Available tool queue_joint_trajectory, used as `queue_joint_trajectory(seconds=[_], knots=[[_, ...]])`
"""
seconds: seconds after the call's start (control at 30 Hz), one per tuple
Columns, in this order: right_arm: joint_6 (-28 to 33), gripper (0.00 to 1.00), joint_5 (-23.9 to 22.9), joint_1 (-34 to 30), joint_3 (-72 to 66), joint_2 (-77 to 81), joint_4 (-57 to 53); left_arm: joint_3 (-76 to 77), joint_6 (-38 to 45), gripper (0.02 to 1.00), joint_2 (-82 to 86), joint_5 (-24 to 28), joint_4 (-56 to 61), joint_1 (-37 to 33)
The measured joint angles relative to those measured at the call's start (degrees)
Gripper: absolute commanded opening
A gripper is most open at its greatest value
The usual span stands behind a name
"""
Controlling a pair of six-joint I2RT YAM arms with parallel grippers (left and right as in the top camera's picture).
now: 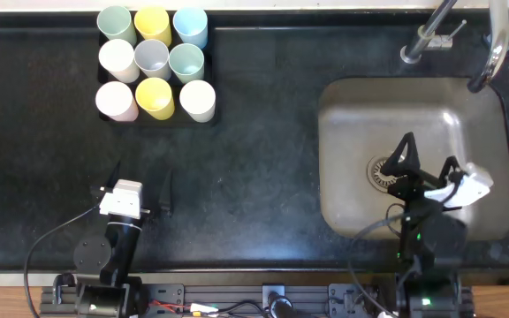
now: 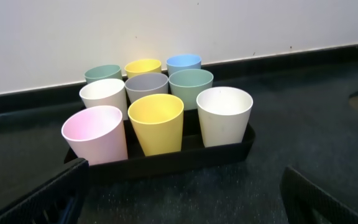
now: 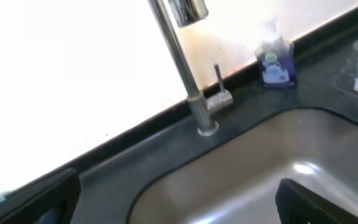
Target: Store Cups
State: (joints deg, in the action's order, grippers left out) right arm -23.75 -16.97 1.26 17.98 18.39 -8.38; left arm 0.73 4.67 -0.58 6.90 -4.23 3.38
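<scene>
Several plastic cups stand upright in a black tray (image 1: 159, 124) at the back left of the dark counter. The front row holds a pink cup (image 1: 116, 101), a yellow cup (image 1: 155, 97) and a white cup (image 1: 197, 100). My left gripper (image 1: 140, 184) sits open near the front of the counter, well short of the tray, with nothing between its fingers. Its wrist view faces the tray (image 2: 185, 158), with the pink cup (image 2: 96, 134), yellow cup (image 2: 157, 122) and white cup (image 2: 224, 115) nearest. My right gripper (image 1: 427, 162) hangs open and empty over the sink (image 1: 414, 106).
A steel faucet (image 1: 431, 31) rises behind the sink at the back right. The right wrist view shows the faucet (image 3: 179, 56), the sink basin (image 3: 260, 168) and a blue soap bottle (image 3: 274, 62) by the wall. Bare counter lies between tray and sink.
</scene>
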Motion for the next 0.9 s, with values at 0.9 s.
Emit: queue_joint_trajectory(seconds=[0.9], knots=[[0.0, 0.996, 0.0, -0.6, -16.9, -17.7, 5.3, 0.0, 0.0, 0.998, 0.0, 0.0, 0.0, 0.0]])
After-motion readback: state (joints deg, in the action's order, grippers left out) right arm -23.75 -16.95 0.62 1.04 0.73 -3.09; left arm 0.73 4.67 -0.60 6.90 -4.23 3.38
